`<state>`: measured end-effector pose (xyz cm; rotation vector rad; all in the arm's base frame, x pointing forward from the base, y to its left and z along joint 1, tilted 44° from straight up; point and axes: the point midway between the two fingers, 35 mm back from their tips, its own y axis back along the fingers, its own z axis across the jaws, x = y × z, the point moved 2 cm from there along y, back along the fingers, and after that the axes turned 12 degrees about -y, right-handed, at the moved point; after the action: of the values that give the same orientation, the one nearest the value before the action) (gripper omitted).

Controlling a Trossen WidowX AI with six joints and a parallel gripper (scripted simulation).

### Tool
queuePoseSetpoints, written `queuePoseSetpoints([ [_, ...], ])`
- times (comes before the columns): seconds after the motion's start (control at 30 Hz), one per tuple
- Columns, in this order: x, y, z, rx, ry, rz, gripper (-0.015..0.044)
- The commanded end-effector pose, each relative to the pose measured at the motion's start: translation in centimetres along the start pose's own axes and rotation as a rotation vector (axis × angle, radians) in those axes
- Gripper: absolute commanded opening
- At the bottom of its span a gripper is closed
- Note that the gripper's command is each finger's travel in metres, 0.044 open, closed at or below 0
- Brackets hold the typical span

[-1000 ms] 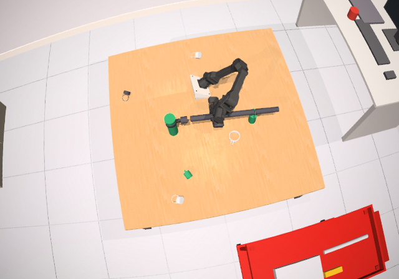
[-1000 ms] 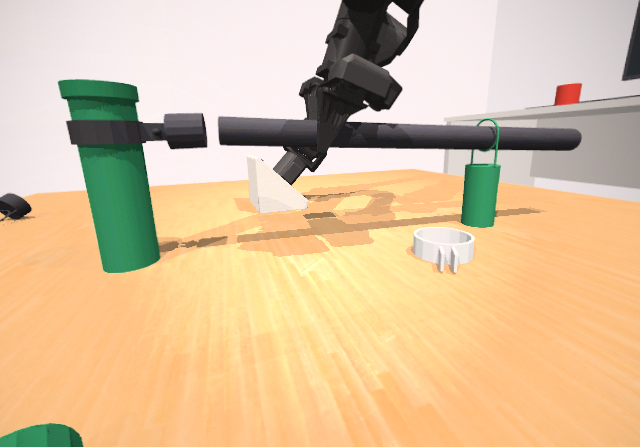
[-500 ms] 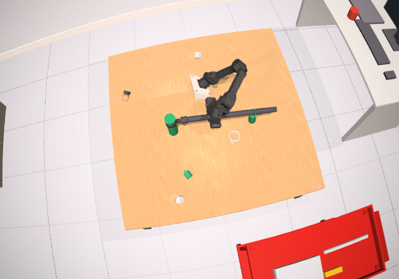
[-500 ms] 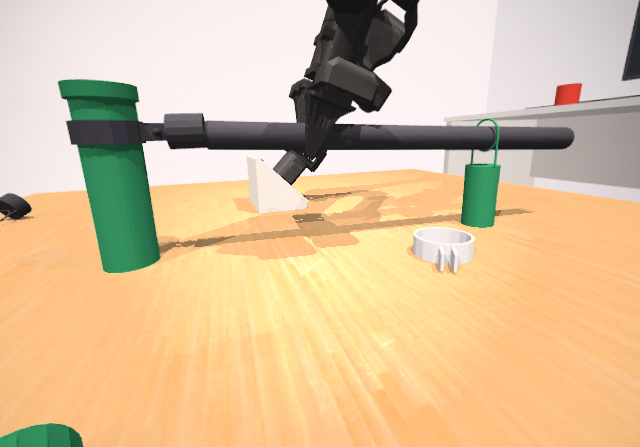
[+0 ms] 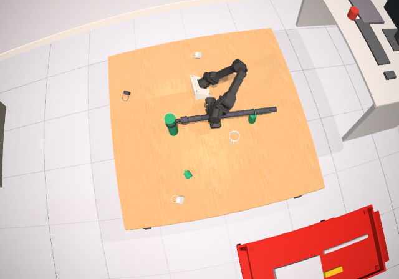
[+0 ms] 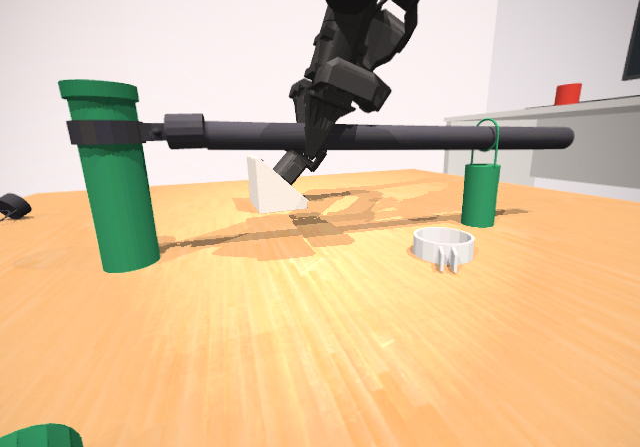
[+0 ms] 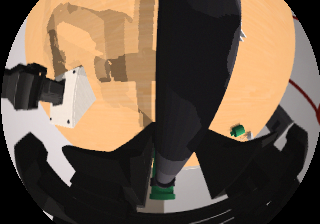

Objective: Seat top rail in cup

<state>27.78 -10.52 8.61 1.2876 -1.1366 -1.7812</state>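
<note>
The dark rail (image 5: 267,110) (image 6: 413,136) (image 7: 195,74) lies level. Its left end meets the mouth of the rail-end cup (image 5: 184,120) (image 6: 184,131) in line, with no gap visible; how deep it sits inside is hidden. The cup is on the brace band (image 6: 105,132), which is around the big green post (image 5: 173,130) (image 6: 118,204) a little below the post cap (image 5: 169,118) (image 6: 98,89). The rail's right part passes through the green loop (image 6: 496,145) above the small green post (image 5: 252,118) (image 6: 480,194). My gripper (image 6: 316,142) (image 7: 171,126) is shut on the rail, left of its middle.
A white ring band (image 5: 233,141) (image 6: 422,248) lies in front of the rail. My arm's base is at a white wedge (image 5: 201,93) (image 6: 271,189) (image 7: 75,101) behind it. A green piece (image 5: 187,174) (image 7: 237,131) and white loop caps (image 5: 197,55) (image 5: 179,200) lie farther off.
</note>
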Motion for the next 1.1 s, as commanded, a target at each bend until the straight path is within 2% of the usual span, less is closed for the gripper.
queuePoseSetpoints([
  [0.0,0.69,0.19,-0.02,0.008,-0.004,0.015,0.0],
  [1.07,0.06,0.01,-0.03,0.0,0.001,0.001,0.0],
])
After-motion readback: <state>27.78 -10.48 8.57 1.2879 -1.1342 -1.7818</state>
